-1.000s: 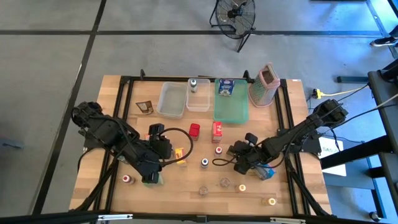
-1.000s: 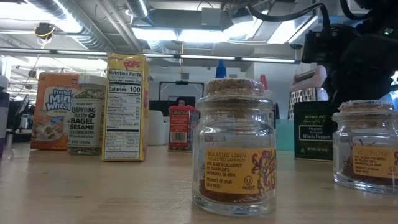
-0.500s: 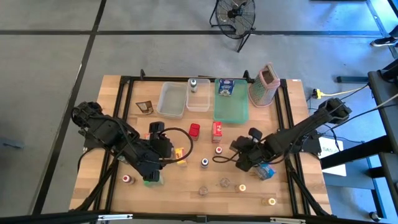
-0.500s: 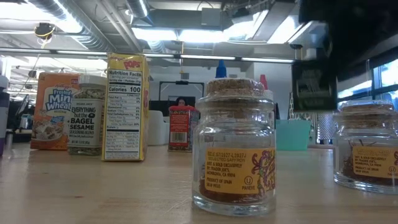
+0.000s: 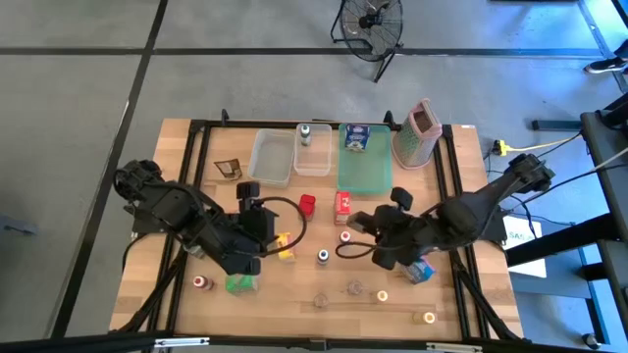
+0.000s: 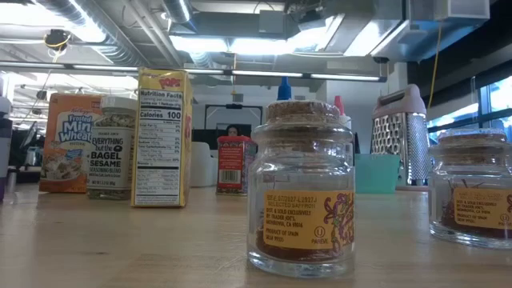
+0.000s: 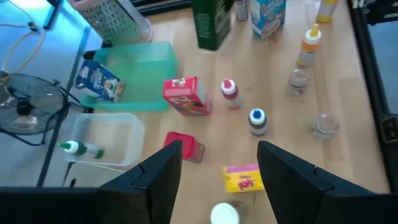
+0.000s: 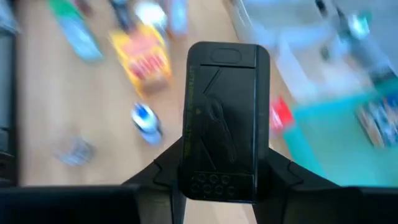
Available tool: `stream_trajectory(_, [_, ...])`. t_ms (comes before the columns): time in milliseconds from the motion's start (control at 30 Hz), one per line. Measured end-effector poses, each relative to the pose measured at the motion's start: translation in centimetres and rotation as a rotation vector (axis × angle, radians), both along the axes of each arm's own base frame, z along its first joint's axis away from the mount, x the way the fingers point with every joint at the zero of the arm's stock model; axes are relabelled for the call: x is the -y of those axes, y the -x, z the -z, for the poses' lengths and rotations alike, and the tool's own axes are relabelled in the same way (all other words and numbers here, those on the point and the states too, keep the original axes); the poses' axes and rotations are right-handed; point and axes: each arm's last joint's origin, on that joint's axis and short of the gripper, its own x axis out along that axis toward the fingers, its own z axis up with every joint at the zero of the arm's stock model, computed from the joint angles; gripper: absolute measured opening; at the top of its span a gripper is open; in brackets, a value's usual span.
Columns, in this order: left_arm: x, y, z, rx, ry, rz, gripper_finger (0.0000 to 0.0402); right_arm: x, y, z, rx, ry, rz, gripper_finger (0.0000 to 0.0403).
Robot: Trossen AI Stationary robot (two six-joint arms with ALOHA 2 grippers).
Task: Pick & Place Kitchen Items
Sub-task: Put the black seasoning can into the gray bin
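Up went the right pincer (image 8: 224, 186) since a moment ago, taking the dark green pepper tin (image 8: 224, 118) off the desk (image 5: 294, 299); the low view, which had the tin in it before, now has only the grater (image 6: 400, 136) there. That pincer is clamped on the tin, near the middle of the desk, right of the small red box (image 5: 342, 203). On the left side, the left pincer (image 7: 214, 174) is half open above the yellow box (image 7: 242, 180). Other little bottles and boxes sit around them.
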Motion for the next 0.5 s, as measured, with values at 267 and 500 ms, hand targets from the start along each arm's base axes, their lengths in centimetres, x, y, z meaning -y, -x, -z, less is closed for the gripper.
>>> stream_trajectory(267, [-1.2, -2.6, -1.4, 0.169, -0.015, 0.044, 0.0203, -0.5, -0.5, -3.4, 0.141, 0.115, -0.129, 0.0126])
stream_trajectory(500, [-4.1, -5.6, -2.9, 0.331, 0.114, 0.083, 0.0203, -0.7, -0.8, -4.2, 0.203, 0.131, -0.151, 0.0126])
